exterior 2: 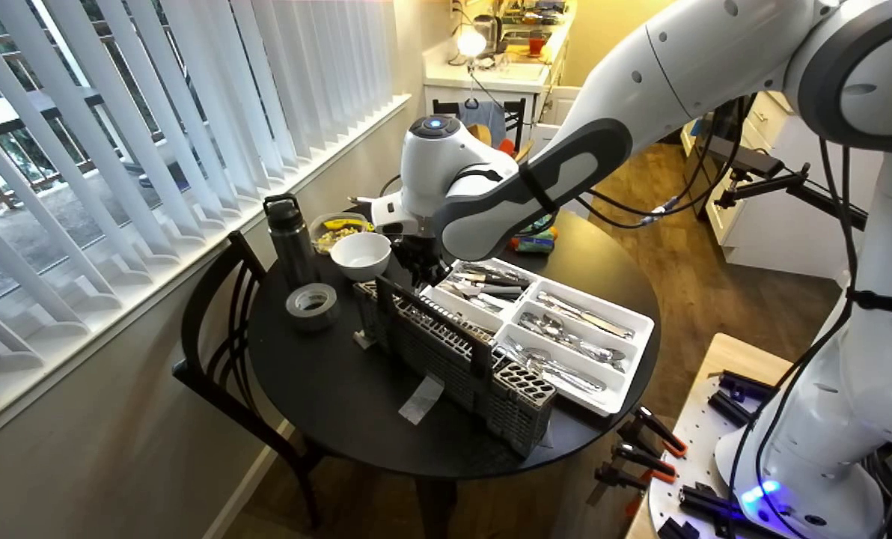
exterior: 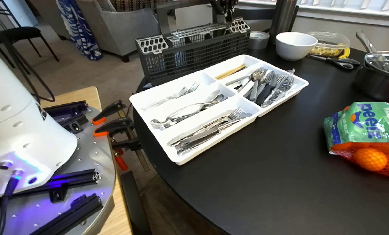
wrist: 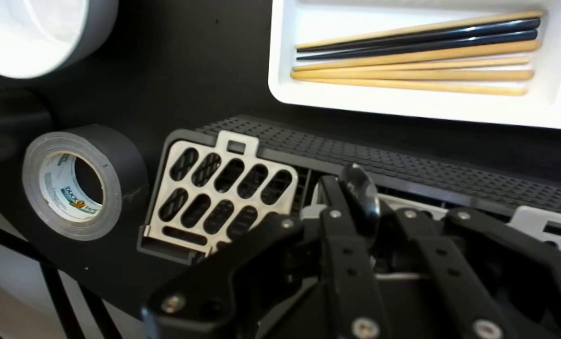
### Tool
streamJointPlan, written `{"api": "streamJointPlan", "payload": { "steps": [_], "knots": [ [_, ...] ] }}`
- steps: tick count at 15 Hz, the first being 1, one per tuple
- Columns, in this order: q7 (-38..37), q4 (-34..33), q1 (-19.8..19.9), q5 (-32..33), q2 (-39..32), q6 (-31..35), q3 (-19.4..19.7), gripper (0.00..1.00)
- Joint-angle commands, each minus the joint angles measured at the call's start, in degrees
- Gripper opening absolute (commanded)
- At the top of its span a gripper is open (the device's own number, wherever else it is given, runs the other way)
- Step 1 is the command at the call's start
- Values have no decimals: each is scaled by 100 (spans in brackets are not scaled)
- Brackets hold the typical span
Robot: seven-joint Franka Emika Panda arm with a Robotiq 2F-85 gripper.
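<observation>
Grasping the spoon (wrist: pixel 359 195) seems the step in hand: the gripper (wrist: pixel 373 209), its jaws nearly together, appears to pinch it at the top of the dishwasher cutlery basket (exterior: pixel 194 60), shiny rounded metal end showing and handle hidden, and the next move likely calls for a straight lift

On the round black table (exterior: pixel 279 182) I list: one grey roll of duct tape (exterior: pixel 258 42), beside one tall dark bottle with a black lid (exterior 2: pixel 295 247); one round white bowl (exterior: pixel 295 48); one clear plastic container with yellow contents (exterior: pixel 328 46); near it, one pair of dark-handled scissors (exterior: pixel 334 60); one shiny round pot (exterior: pixel 375 85); one green-labelled mesh bag of mandarins (exterior: pixel 367 135). Beyond, I note one grey upholstered armchair (exterior: pixel 126 32) and white vertical blinds (exterior 2: pixel 191 97).
</observation>
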State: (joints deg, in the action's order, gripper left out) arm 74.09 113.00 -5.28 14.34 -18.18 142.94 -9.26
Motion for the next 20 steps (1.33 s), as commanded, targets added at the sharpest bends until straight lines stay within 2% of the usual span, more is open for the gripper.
{"api": "streamJointPlan", "payload": {
  "steps": [1,6,11,15,20],
  "knots": [
    [16,63,20,51,37,82,18,3],
    [-86,68,-60,258,55,322,61,3],
    [-246,0,-225,755,60,718,90,3],
    [-230,123,-266,807,196,694,63,3],
    [-809,365,-501,1387,791,397,200,3]
  ]
}}
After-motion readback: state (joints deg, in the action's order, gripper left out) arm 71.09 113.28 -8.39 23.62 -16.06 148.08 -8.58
